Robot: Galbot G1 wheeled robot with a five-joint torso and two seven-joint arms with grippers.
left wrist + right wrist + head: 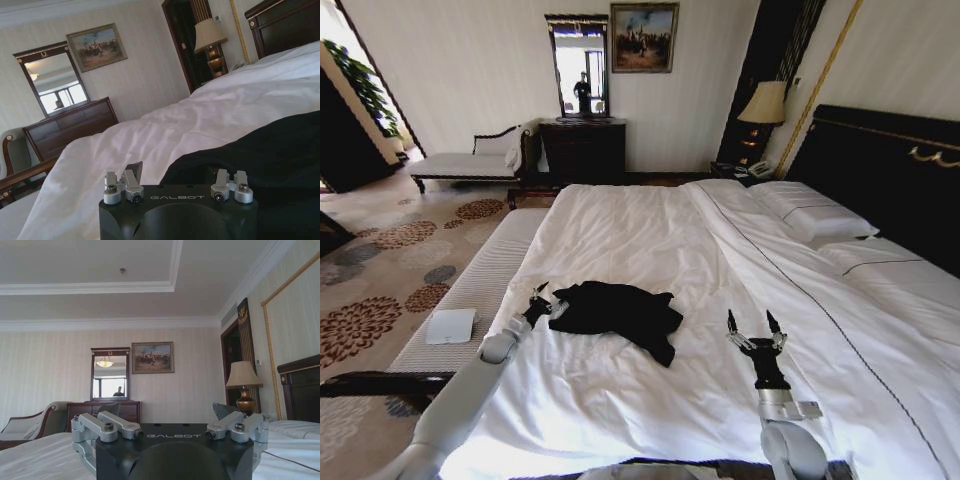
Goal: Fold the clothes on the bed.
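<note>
The bed (650, 240) takes up most of what I see from the head camera: white sheets and duvet running away from me, two white pillows (815, 212) stacked against the tall dark headboard (880, 170) on my right. Along the bed's left side runs a pale striped bench (480, 285), and a small white flat pad (451, 325) lies on it near my end. Against the far wall I see a dark dresser (582, 150) with a mirror (578, 66) over it, a framed painting (644, 37) beside that, a chaise longue (470, 163) further left, and a lamp (764, 105) by the headboard.

The black T-shirt (618, 310) lies crumpled on the duvet, left of the bed's middle and close to my end, bunched into a loose heap with one part trailing toward me.

My left arm reaches in over the bench, and the left gripper (542, 302) sits right at the T-shirt's left edge, low on the sheet. Its fingers stand apart; in the left wrist view black cloth (260, 160) lies just ahead of them, but I cannot tell whether they touch it.

My right gripper (752, 323) hangs over bare duvet to the right of the T-shirt, well apart from it, pointing toward the far wall with its fingers spread wide and holding nothing.
</note>
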